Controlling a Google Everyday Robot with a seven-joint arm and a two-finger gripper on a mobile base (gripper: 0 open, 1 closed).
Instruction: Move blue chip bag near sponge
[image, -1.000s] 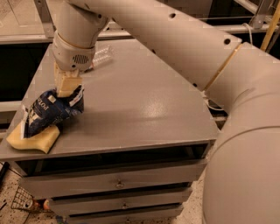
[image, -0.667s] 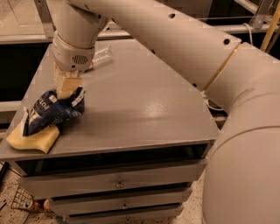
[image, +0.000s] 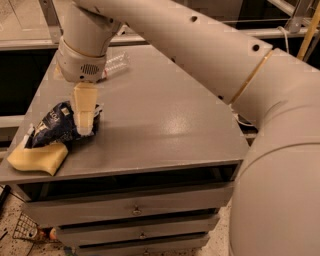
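The blue chip bag (image: 56, 125) lies crumpled at the front left of the grey table (image: 165, 120). Its left end rests against and partly over the pale yellow sponge (image: 36, 157), which sits at the table's front left corner. My gripper (image: 85, 122) hangs from the large white arm and points down at a slant. Its cream tip is at the right end of the bag and touches or overlaps it. The gripper covers part of the bag's right side.
A clear plastic water bottle (image: 114, 64) lies at the back of the table behind my wrist. The table's left and front edges are close to the sponge. Drawers (image: 135, 210) sit below the tabletop. My arm's big elbow (image: 280, 165) fills the right side.
My gripper has opened wider at the bag's right end. The bag and the sponge have stayed in about the same place.
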